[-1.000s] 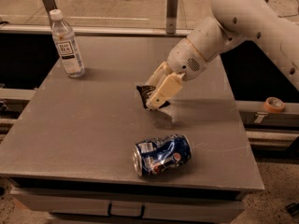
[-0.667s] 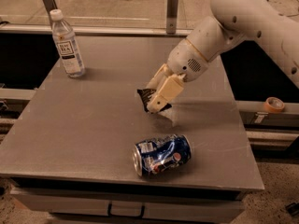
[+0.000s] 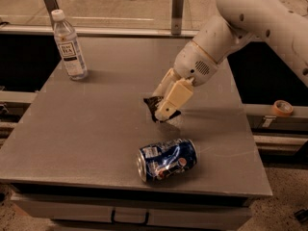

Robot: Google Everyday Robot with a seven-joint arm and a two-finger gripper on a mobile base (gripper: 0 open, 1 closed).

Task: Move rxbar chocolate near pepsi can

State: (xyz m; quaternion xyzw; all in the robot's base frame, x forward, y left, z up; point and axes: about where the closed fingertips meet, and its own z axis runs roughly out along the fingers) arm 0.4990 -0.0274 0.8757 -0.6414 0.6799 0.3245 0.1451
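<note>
I am opening the gripper (image 3: 162, 113) to release the rxbar chocolate (image 3: 153, 104), with the bar tilted. The pepsi can (image 3: 167, 159) lies on its side near, at 6 o'clock. The bottle (image 3: 70, 46) stands well apart at 10 o'clock.

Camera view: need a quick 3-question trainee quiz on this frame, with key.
1. True or false: the pepsi can stands upright on the table.
2. The end effector, near the table's middle just behind the can, is opening to release: A) a sponge B) the rxbar chocolate C) nothing.
3. Which object sits farthest from the can, at the far corner of the table?

Key: 1 false, it lies on its side. 2 B. 3 the clear bottle.
</note>
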